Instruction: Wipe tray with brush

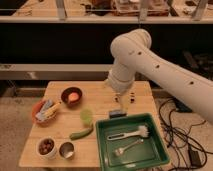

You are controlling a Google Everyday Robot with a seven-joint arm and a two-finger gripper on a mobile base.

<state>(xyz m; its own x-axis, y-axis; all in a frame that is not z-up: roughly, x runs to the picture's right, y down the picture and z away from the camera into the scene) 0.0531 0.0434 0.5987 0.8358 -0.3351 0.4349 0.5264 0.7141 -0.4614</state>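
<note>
Currently the gripper (pixel 123 103) hangs over the counter (pixel 101 101) just beyond the far rim of the tray (pixel 155 151). It points down, its fingers are spread wide and there is nothing between them. The white arm (pixel 152 60) rises from it and sweeps off toward the right, above the tray's far right corner.

The tray is dark green and sits at the near right of the counter. The brush (pixel 129 134) lies flat inside it, in the far half. Its slim white handle runs toward the tray's left wall and its bristle head is nearer the right wall, and nothing touches it from above. A metal fork (pixel 128 147) lies in the tray too, just nearer than the brush and roughly parallel to it.

A small dark block (pixel 116 113) rests against the outside of the tray's far rim, almost under the gripper. Left of the tray, a green cup (pixel 86 116) stands near its far left corner, and a long green vegetable (pixel 81 133) lies just beside its left wall. Farther left are a metal cup (pixel 66 149) and a white bowl (pixel 46 146) of dark red pieces. Well beyond the tray's left side sit a dark bowl (pixel 71 96) holding something orange and an orange bowl (pixel 44 111) with packets in it.
</note>
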